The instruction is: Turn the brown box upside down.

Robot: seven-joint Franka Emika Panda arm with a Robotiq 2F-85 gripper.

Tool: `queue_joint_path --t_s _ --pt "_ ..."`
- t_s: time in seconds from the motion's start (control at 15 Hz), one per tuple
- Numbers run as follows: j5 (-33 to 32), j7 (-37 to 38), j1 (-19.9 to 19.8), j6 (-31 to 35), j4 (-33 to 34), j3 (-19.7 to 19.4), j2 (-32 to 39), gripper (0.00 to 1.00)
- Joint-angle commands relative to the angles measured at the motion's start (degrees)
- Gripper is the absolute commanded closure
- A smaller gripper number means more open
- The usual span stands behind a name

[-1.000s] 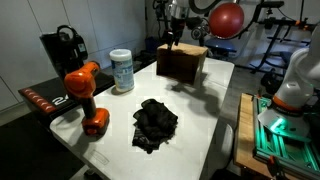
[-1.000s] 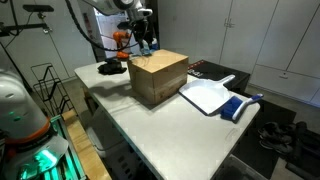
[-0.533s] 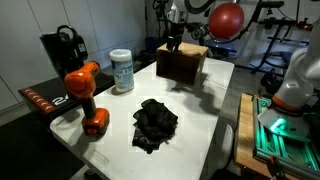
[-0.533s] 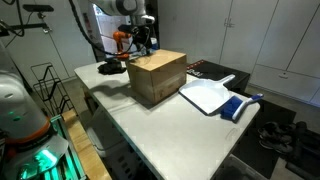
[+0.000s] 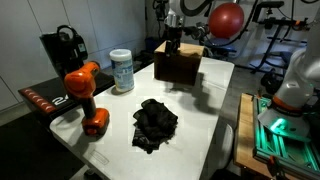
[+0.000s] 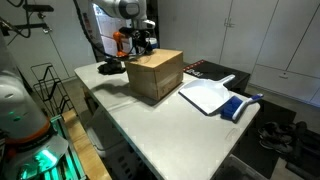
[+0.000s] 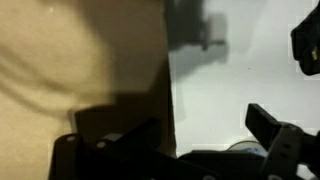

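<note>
I find the brown box at upper centre of the frame, on the far end of the white table. Only an exterior view shows the dustpan just beside it. In the wrist view, plain tan cardboard fills the left half. The gripper hangs over the box's edge, jaws fully spread, holding nothing.

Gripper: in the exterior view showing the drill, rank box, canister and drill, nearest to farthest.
1. Box, right at the gripper, far end.
2. Canister, midway along the side.
3. Drill, near corner.
</note>
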Motion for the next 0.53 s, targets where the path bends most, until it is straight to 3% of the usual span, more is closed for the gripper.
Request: queue_joint_path --t_s 0.0,0.47 --pt "-0.2 4.0 1.4 -1.7 2.4 0.6 2.4 0.00" --pt "-3.4 10.2 4.8 -2.0 4.8 2.0 4.5 0.00"
